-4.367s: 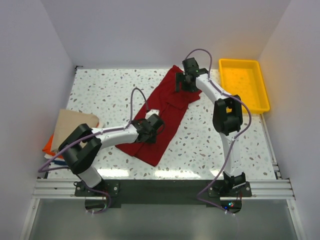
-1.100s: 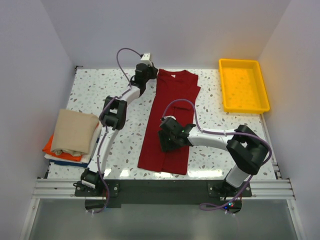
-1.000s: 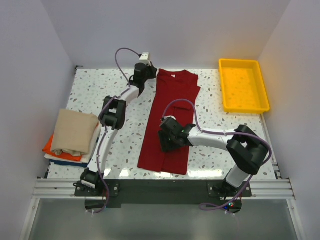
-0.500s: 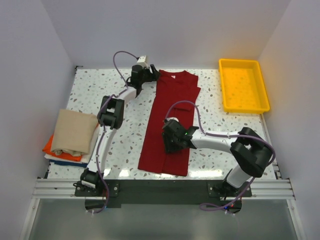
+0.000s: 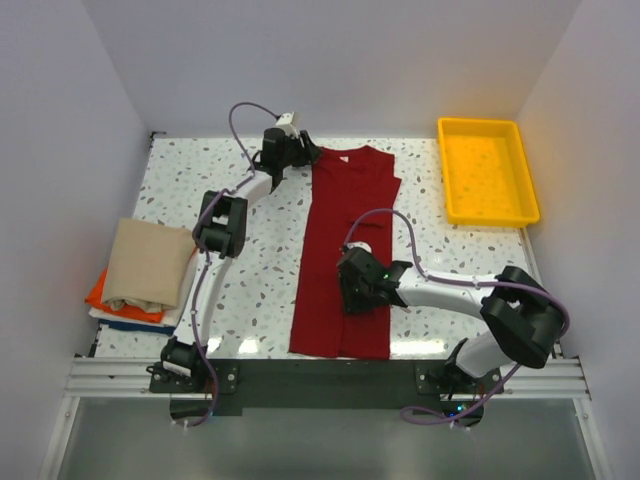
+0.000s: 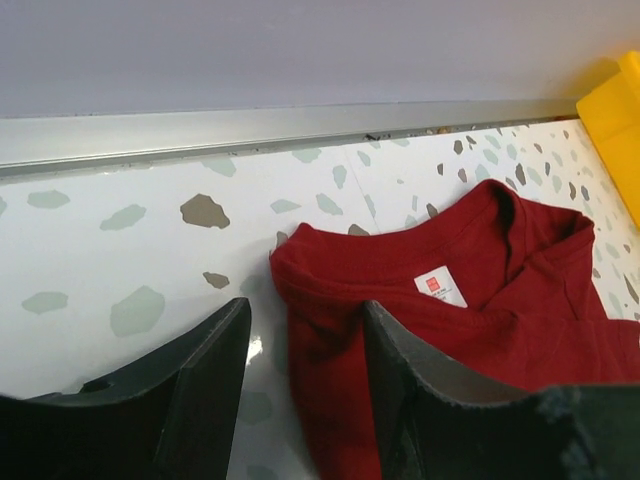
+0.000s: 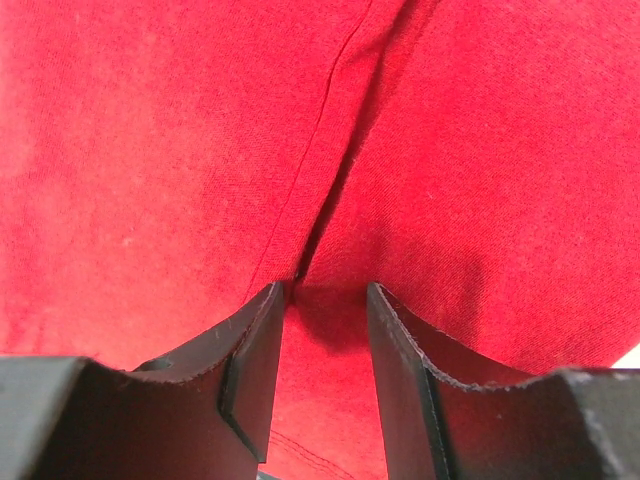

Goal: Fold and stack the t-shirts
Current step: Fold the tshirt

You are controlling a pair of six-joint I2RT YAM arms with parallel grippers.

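**Both arms at the red shirt, fingers apart**

Task item: dark red short-sleeved cotton t-shirt (image 5: pixel 345 200) lies flat on the speckled white tabletop (image 5: pixel 250 290), narrowed to a long strip. Collar is at the far end and the hem at the near edge. Small white neck label (image 6: pixel 440 288) shows inside the collar.

Left arm: stretched nearly full length toward the far edge, elbow raised mid-tabletop, wrist low. Left gripper (image 5: pixel 297 152) sits at the shirt's far-left shoulder corner. In the left wrist view the fingers (image 6: pixel 215 380) are spread. The corner of the red cloth stands up off the tabletop in a raised fold in the gap between them. Released, nothing grasped.

Right arm: folded low, upper link running leftward along the near side, wrist turned down over the lower half of the shirt. Right gripper (image 5: pixel 355 295) is above the cloth, right of the strip's centre line. In the right wrist view the fingers (image 7: pixel 255 350) are parted, tips down at the fabric. A raised crease in the cloth runs into the gap between them. Not clenched on it; whether the tips press the cloth cannot be told.

Other shirts: stack at the left edge, well apart from both arms. Folded tan cloth shirt (image 5: pixel 150 260) is on top, with a folded orange shirt (image 5: pixel 100 292) and a folded blue shirt (image 5: pixel 125 325) beneath.

Yellow rectangular plastic tray (image 5: pixel 443 170) stands at the far right.
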